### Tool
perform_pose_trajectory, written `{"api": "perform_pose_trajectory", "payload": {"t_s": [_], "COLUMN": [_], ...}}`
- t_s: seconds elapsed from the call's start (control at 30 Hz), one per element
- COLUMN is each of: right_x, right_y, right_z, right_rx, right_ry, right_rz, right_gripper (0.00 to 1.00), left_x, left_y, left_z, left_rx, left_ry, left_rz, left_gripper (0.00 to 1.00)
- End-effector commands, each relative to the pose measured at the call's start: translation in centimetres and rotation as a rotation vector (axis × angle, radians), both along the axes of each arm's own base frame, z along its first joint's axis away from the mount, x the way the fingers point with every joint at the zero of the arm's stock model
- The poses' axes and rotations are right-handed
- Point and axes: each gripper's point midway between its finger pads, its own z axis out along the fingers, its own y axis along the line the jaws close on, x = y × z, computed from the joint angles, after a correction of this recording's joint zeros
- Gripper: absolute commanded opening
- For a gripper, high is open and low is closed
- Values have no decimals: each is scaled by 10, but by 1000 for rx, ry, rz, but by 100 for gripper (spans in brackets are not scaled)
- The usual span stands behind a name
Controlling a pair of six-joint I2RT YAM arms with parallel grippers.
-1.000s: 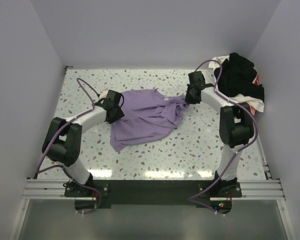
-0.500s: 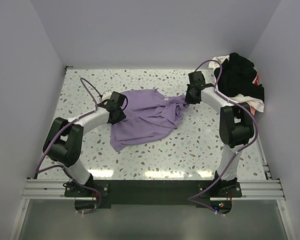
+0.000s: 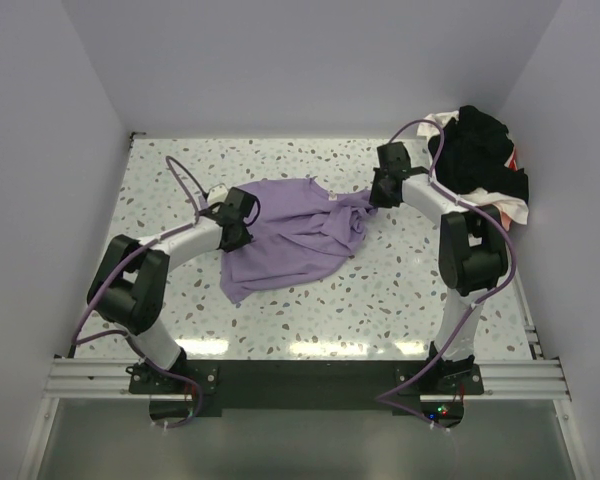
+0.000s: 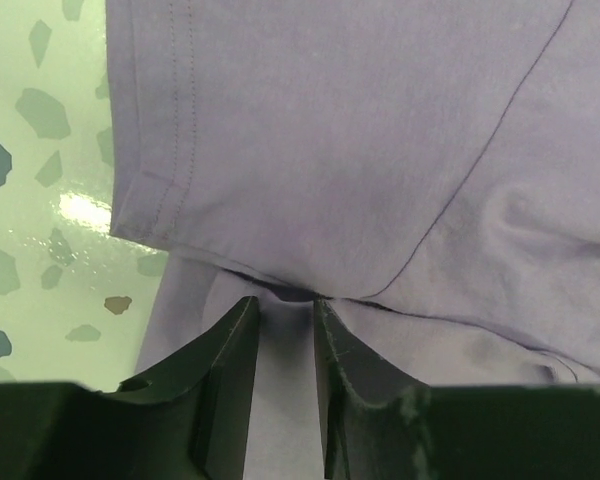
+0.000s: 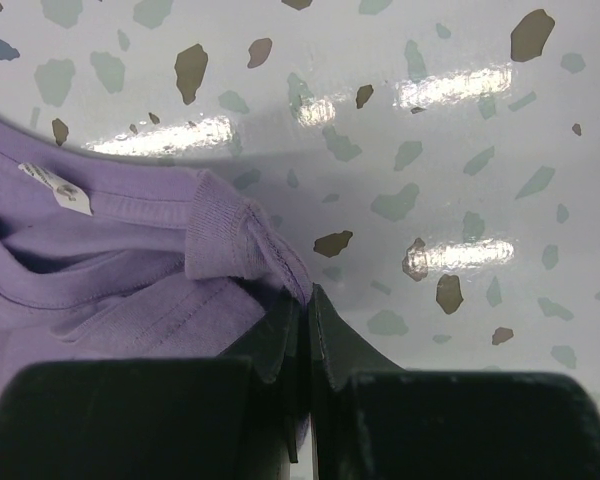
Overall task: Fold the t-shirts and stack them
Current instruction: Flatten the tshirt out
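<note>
A lilac t-shirt (image 3: 290,240) lies crumpled on the speckled table (image 3: 400,290), mid-table. My left gripper (image 3: 242,228) sits low over its left edge. In the left wrist view the left gripper (image 4: 285,305) stands open by a narrow gap, with a fold of lilac cloth (image 4: 360,150) lying between and under the fingers beside the hemmed sleeve (image 4: 155,150). My right gripper (image 3: 373,198) is at the shirt's right end. Seen from the right wrist, it (image 5: 308,295) is shut on the edge by the ribbed collar (image 5: 225,235).
A heap of other t-shirts is piled at the back right corner: a black one (image 3: 480,155) on top, white cloth (image 3: 510,210) below it, a bit of red (image 3: 514,158) at the wall. White walls close in the table on three sides.
My left gripper has barely moved at the lilac shirt's left edge, and its jaws have narrowed. The right arm holds still.
</note>
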Motion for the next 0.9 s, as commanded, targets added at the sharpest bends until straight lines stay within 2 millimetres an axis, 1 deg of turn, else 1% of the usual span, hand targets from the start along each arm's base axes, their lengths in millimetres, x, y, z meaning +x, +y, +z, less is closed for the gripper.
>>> {"api": "perform_pose_trajectory", "payload": {"t_s": [0.0,0.07,0.1,0.17,0.2,0.33,0.4,0.43,0.47,0.5,0.53,0.57,0.6,0.63,0.67,0.7,0.73,0.77,0.8,0.83,0.87], "right_x": [9,10,11,12,14,17,21,22,24,33,39,44,59,68,77,93,100,109,120,124,129], "right_y": [5,6,6,8,8,11,15,17,21,22,23,24,26,26,33,36,36,37,34,30,26], "right_z": [11,13,16,19,22,33,48,54,64,80,90,99,122,134,149,177,192,212,247,266,290], "right_rx": [23,27,31,35,40,59,85,96,123,156,176,194,227,243,282,333,360,393,457,485,513], "right_ry": [-44,-48,-51,-55,-61,-77,-103,-113,-131,-167,-187,-204,-256,-288,-325,-385,-420,-467,-536,-575,-632], "right_rz": [7,10,10,13,12,12,17,20,28,18,13,8,-6,-15,3,2,-1,4,8,4,4], "right_gripper": [0,0,0,0,0,0,0,0,0,0,0,0,0,0,0,0,0,0,0,0,0], "left_x": [3,3,3,3,4,3,6,9,16,25,34,44,63,77,100,114,127,149,153,166,173], "left_y": [1,1,1,1,1,6,18,23,39,43,51,74,73,79,88,89,92,98,101,104,112], "left_z": [1,5,6,10,13,25,36,47,56,69,83,92,118,129,172,174,190,252,264,272,335], "left_rx": [25,20,21,19,22,31,39,28,22,1,-26,-44,-94,-96,-91,-81,-73,-76,-75,-71,-72], "left_ry": [-18,-27,-29,-38,-43,-65,-79,-105,-126,-157,-193,-218,-278,-307,-396,-383,-401,-519,-506,-513,-641], "left_rz": [1,-2,-6,-9,-13,-9,15,24,60,60,73,115,100,107,114,106,101,102,99,97,99], "left_gripper": [27,20,13,7,0,0,0,0,0,0,0,0,0,0,0,0,0,0,0,0,0]}}
